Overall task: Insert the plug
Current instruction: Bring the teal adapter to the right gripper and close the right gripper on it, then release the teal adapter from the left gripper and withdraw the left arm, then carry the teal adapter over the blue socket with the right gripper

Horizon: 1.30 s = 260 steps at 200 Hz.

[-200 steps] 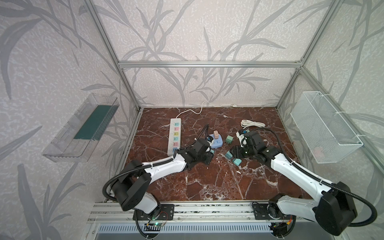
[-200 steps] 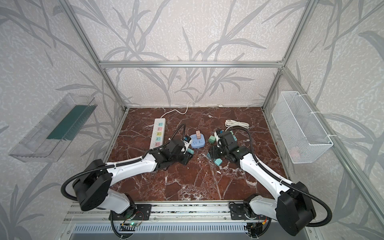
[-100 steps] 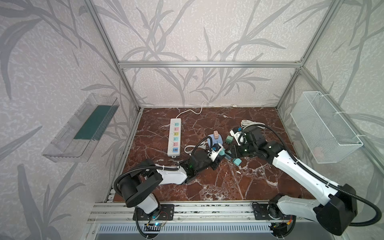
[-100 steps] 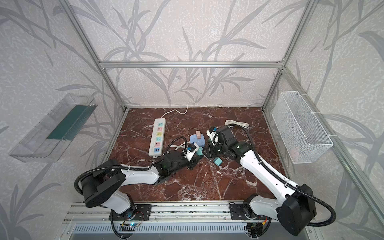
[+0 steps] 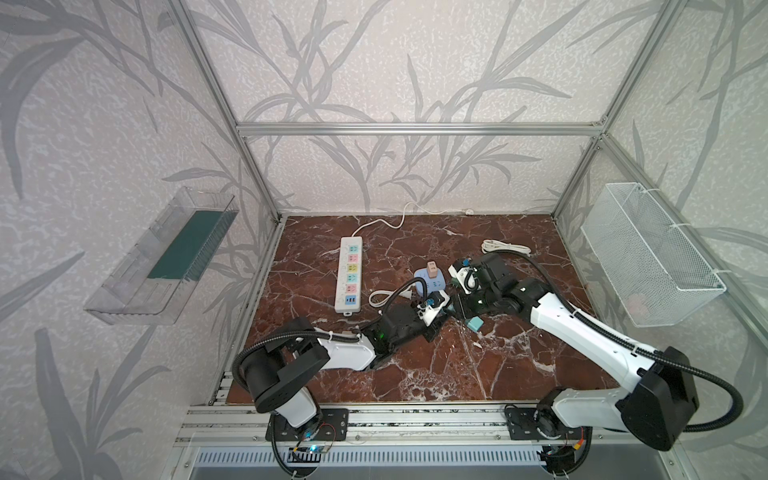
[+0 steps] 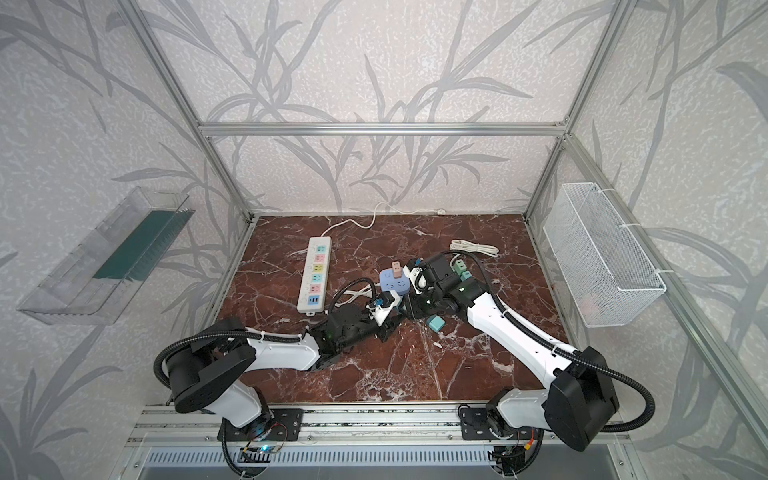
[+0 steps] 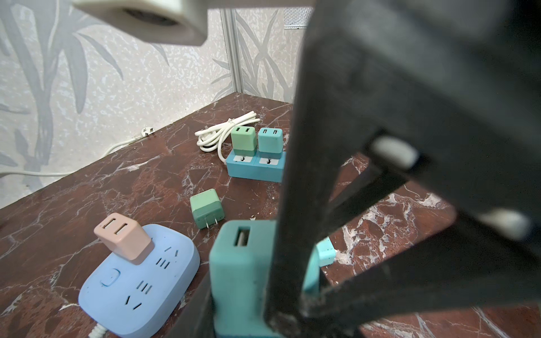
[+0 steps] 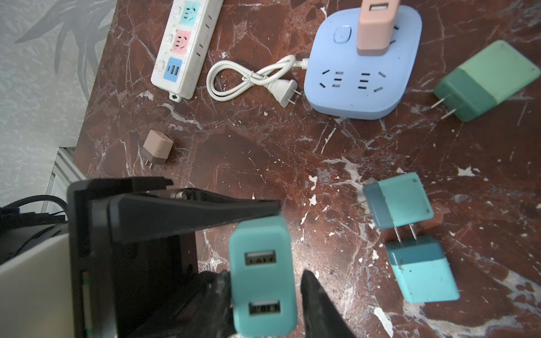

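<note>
A teal two-port plug [image 8: 260,243] hangs above the table's middle, and my left gripper [image 7: 246,317] is shut on its body [image 7: 234,263]. My right gripper [image 8: 266,278] meets it from the other side and stands open around it. One right finger [image 8: 222,292] touches the plug and the other finger [image 8: 313,295] stands a little off it. In both top views the left gripper [image 5: 441,306] and right gripper [image 5: 456,308] meet beside the blue socket hub [image 5: 428,282]. A pink plug [image 5: 432,268] stands in that hub [image 8: 336,87].
A white power strip [image 5: 350,274] lies at the back left. Loose plugs lie about: green [image 8: 486,82], two teal [image 8: 398,202], beige [image 8: 156,149]. A blue socket block [image 7: 254,168] holds two plugs beside a coiled white cable [image 5: 505,247]. A wire basket [image 5: 648,257] hangs on the right wall.
The left gripper has drawn back from the hub with the teal plug raised. The right gripper has moved in from the right and its jaws have narrowed around the plug.
</note>
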Available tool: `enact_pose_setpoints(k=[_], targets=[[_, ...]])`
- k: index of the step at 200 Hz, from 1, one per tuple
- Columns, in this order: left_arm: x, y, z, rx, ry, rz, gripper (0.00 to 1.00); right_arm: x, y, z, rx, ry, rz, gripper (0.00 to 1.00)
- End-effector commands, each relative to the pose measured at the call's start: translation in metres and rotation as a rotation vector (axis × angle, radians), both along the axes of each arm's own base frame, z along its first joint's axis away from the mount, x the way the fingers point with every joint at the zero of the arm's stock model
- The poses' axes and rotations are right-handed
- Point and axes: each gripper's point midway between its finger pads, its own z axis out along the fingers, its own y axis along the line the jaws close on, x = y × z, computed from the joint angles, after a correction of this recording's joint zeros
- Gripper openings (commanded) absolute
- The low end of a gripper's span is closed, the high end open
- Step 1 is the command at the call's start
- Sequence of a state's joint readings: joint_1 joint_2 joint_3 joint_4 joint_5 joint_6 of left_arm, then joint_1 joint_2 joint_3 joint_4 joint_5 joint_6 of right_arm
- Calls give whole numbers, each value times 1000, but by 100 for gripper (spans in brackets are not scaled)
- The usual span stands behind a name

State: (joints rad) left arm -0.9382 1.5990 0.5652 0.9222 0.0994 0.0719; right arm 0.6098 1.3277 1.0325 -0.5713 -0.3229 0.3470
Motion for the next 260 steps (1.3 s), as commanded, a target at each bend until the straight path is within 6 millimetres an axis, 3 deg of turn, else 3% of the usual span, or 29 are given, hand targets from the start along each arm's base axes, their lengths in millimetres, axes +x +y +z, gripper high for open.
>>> enact_pose_setpoints(k=[1,27,45,57,86,107,131,155,171,195,209,229,260], targets=[[-5,-2,12,-25,-53,-25,20,3,9,10,37,-15,18,37],[-7,-2,11,-27,-53,-31,20,2,11,10,56,-11,22,29],[-6,-3,10,-26,-51,-27,23,3,10,14,64,-25,15,12],[-4,-1,12,-31,-49,-8,38,4,9,19,68,-40,8,4],[5,16,32,-92,-62,98,69,14,1,34,52,-120,-38,0],[17,42,65,-168,-61,255,79,29,-11,50,16,-214,-98,0],[33,76,110,-157,-25,433,82,47,-19,67,-19,-312,-141,0],[62,119,148,-181,67,599,86,63,-17,56,-72,-328,-154,0],[91,151,157,-277,190,663,88,76,-15,44,-107,-343,-173,0],[126,198,134,-350,328,800,88,94,-6,27,-106,-361,-198,0],[131,219,107,-384,377,881,88,102,2,15,-129,-359,-201,0],[130,244,69,-593,559,953,83,111,14,-1,-151,-352,-201,0],[134,245,77,-701,579,893,78,123,25,-29,-189,-324,-206,0]])
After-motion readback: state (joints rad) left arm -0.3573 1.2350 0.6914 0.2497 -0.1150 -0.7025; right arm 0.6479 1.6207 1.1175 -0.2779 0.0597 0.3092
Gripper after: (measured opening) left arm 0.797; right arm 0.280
